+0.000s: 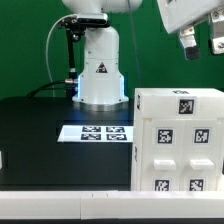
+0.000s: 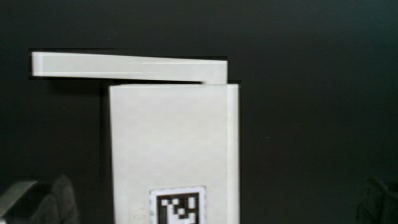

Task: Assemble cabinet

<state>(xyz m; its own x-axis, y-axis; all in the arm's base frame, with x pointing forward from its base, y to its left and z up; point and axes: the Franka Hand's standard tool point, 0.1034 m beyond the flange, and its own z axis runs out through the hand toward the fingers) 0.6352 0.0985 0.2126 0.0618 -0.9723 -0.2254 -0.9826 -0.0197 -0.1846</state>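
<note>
The cabinet (image 1: 178, 140) is a large white box with several black-and-white tags on its faces, standing at the front of the exterior view's right. My gripper (image 1: 198, 42) hangs high above it, near the top right corner, apart from it. In the wrist view the cabinet (image 2: 169, 140) shows as a long white body with a tag (image 2: 178, 205), and a flat white panel (image 2: 125, 66) juts out across its far end. My gripper (image 2: 210, 205) is open and empty; its dark fingertips (image 2: 45, 200) stand wide on either side of the white body.
The marker board (image 1: 97, 132) lies flat on the black table (image 1: 40, 130) in front of the arm's white base (image 1: 98, 70). A pale strip (image 1: 60, 205) runs along the table's front edge.
</note>
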